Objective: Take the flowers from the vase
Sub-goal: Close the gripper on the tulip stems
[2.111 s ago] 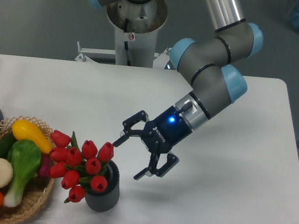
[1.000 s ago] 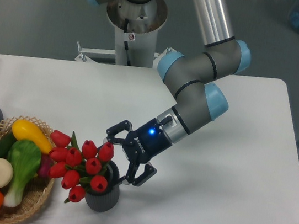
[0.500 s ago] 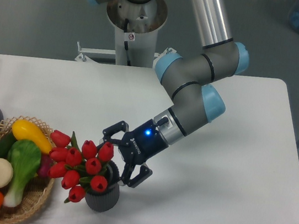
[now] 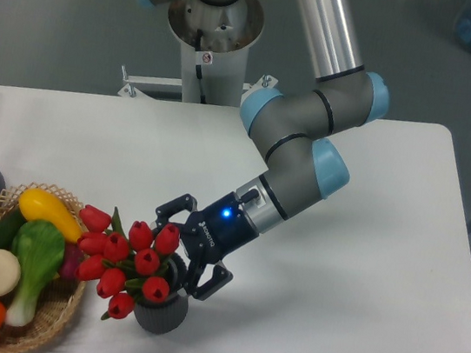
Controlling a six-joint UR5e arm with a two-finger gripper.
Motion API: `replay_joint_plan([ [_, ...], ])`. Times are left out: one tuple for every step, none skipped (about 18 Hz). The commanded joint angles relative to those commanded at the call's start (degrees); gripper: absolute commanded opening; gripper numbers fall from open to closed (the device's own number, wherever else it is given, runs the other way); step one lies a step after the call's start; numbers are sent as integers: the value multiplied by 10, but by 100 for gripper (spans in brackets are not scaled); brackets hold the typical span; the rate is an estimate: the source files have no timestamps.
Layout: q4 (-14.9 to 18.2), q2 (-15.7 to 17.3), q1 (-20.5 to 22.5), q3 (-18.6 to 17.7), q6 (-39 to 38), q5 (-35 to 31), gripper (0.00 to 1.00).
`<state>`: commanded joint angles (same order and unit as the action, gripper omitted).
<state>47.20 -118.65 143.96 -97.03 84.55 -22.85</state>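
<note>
Spread-jawed, the gripper now sits right against the red tulip bunch in the ribbed grey vase beside the wicker basket, having closed in from the right, so the grasp looks imminent but not made.

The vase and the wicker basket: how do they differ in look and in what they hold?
The vase is dark grey, ribbed and narrow; the wicker basket is tan, woven and wide. The vase holds red flowers; the basket holds toy vegetables. Both stand on the white table.
</note>
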Motion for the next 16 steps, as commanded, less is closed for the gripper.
replay_joint_plan([
  [0, 0, 0, 0, 0, 0, 100],
  [0, 0, -1, 1, 0, 4, 100],
  [0, 0, 0, 0, 0, 10, 100],
  [0, 0, 0, 0, 0, 12, 100],
  [0, 0, -1, 1, 0, 12, 100],
  [0, 0, -1, 1, 0, 13, 100],
  [0, 1, -1, 1, 0, 13, 100],
  [0, 0, -3, 2, 0, 13, 100],
  [0, 0, -7, 3, 0, 13, 100],
  [0, -1, -7, 4, 0, 13, 100],
  [0, -1, -7, 4, 0, 13, 100],
  [0, -1, -8, 4, 0, 13, 100],
  [-1, -1, -11, 4, 0, 14, 100],
  [-1, 0, -11, 4, 0, 14, 100],
  [-1, 0, -11, 4, 0, 14, 100],
  [-1, 0, -11, 4, 0, 14, 100],
])
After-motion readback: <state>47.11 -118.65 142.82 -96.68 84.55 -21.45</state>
